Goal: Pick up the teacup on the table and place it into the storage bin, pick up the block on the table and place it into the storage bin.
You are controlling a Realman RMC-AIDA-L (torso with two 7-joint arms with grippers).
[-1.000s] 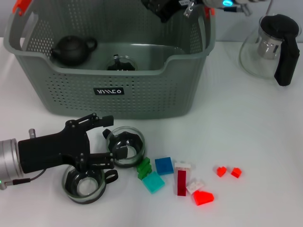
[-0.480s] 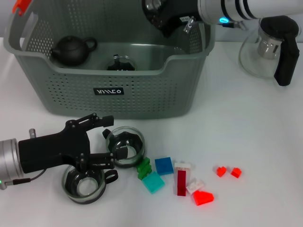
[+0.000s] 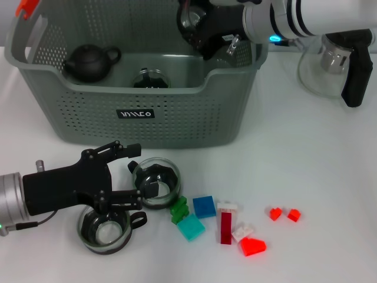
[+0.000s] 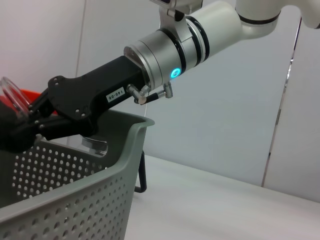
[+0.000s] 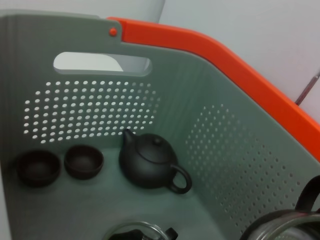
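Observation:
The storage bin stands at the back left. My right gripper hangs over its right rear corner, shut on a glass teacup; the left wrist view shows that teacup above the bin's rim. My left gripper hangs open above the table in front of the bin, beside a second glass teacup. A third teacup sits just nearer. Blocks lie to their right: green, blue, cyan, dark red and bright red.
Inside the bin are a dark teapot, two small dark cups and a glass cup. A glass teapot with a black handle stands at the back right. Two small red blocks lie further right.
My right arm has come down and leftwards with the glass teacup, lower over the bin's right rear corner. The left arm and the things on the table have not moved.

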